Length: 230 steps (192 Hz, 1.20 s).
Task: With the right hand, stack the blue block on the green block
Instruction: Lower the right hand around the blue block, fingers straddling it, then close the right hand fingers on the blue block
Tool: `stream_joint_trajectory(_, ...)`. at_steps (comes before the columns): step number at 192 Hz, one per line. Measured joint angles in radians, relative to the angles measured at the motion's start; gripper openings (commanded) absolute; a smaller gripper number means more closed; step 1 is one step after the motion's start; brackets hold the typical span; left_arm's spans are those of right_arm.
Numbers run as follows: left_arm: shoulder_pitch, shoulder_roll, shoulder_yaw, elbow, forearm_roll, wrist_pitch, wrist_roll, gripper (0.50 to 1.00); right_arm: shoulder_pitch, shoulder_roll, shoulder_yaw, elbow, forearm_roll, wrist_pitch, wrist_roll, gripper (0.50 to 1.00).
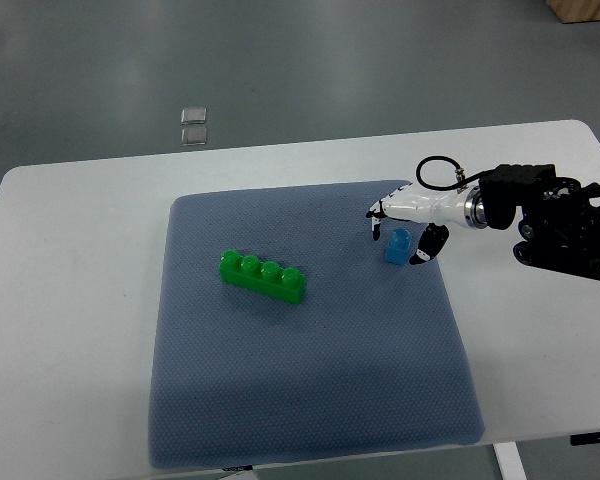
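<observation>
Here, right hand (405, 232) around blue block (397, 246)

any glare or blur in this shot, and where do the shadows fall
Top view: sharp, even soft light; mild sheen on the white table; no strong glare. Faint shadows sit close under the green block and the right robot hand around the blue block on the mat.

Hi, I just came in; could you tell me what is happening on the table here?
The robot's right hand has reached in from the right edge and has its fingers around a small blue block that sits on the grey-blue mat. The grip has not closed. The green block, a long four-stud brick, lies alone near the middle of the mat, apart from the hand, with nothing stacked on it yet. The left arm is out of view.
</observation>
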Motion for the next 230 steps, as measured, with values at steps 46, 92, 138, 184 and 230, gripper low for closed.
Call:
stream_joint_trajectory(46,0.000,0.000,0.000,0.000,0.000,0.000,0.000,1.000,-0.002,0.001,0.001,-0.001,-0.006,0.001,0.000,0.866)
stream_joint_trajectory(92,0.000,0.000,0.000,0.000,0.000,0.000,0.000,1.000,-0.006,-0.001,0.000,-0.007,-0.014,0.001,0.000,0.866)
stream_joint_trajectory(138,0.000,0.000,0.000,0.000,0.000,0.000,0.000,1.000,-0.008,-0.003,-0.001,-0.020,-0.015,0.001,0.000,0.866)
stream_joint_trajectory(184,0.000,0.000,0.000,0.000,0.000,0.000,0.000,1.000,-0.014,-0.002,0.000,-0.030,-0.021,0.000,0.000,0.866)
stream_joint_trajectory(230,0.000,0.000,0.000,0.000,0.000,0.000,0.000,1.000,-0.014,0.005,0.007,-0.037,-0.024,-0.023,-0.001,0.866)
